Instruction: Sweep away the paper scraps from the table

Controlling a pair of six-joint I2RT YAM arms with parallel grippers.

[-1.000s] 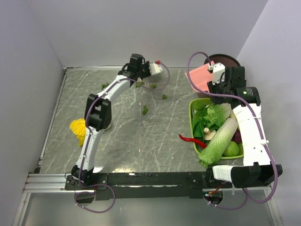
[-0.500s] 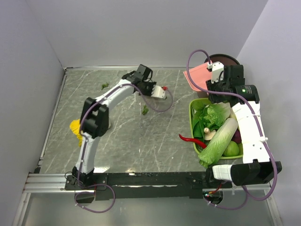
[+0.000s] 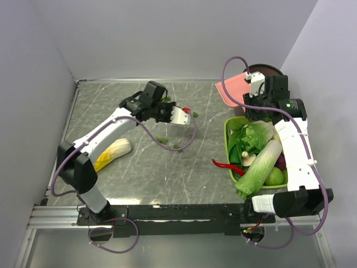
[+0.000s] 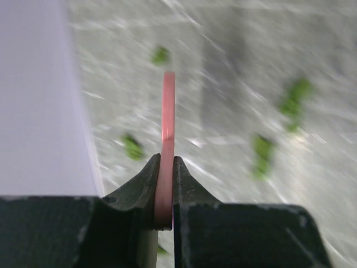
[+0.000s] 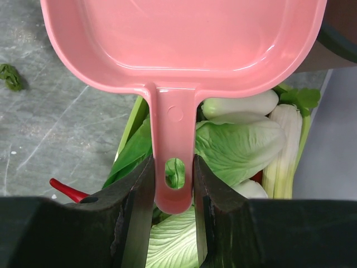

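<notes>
Several small dark-green paper scraps lie on the grey marble table (image 3: 139, 178): two near the middle (image 3: 162, 139) (image 3: 175, 146) and others by the brush (image 3: 194, 114) (image 3: 165, 99). In the left wrist view they are blurred green bits (image 4: 133, 146) (image 4: 295, 97). My left gripper (image 3: 166, 111) (image 4: 165, 159) is shut on the thin pink-red handle (image 4: 167, 111) of a white brush (image 3: 179, 116), well above the table. My right gripper (image 3: 255, 99) (image 5: 173, 162) is shut on the handle of the pink dustpan (image 3: 234, 89) (image 5: 184, 39), held above the table's back right. One scrap (image 5: 10, 77) lies left of the pan.
A green basket (image 3: 228, 129) at the right holds pale-green leafy vegetables (image 5: 240, 139) and a red chilli (image 3: 226, 166). A yellow-and-white cabbage (image 3: 114, 153) lies at the left. A dark bowl (image 3: 266, 70) stands in the back right corner. A metal rail (image 3: 56, 215) runs along the near edge.
My left arm has swung from the back of the table toward the middle with the brush, and scraps have shifted nearer with it. The cabbage now shows uncovered. The right arm has barely moved.
</notes>
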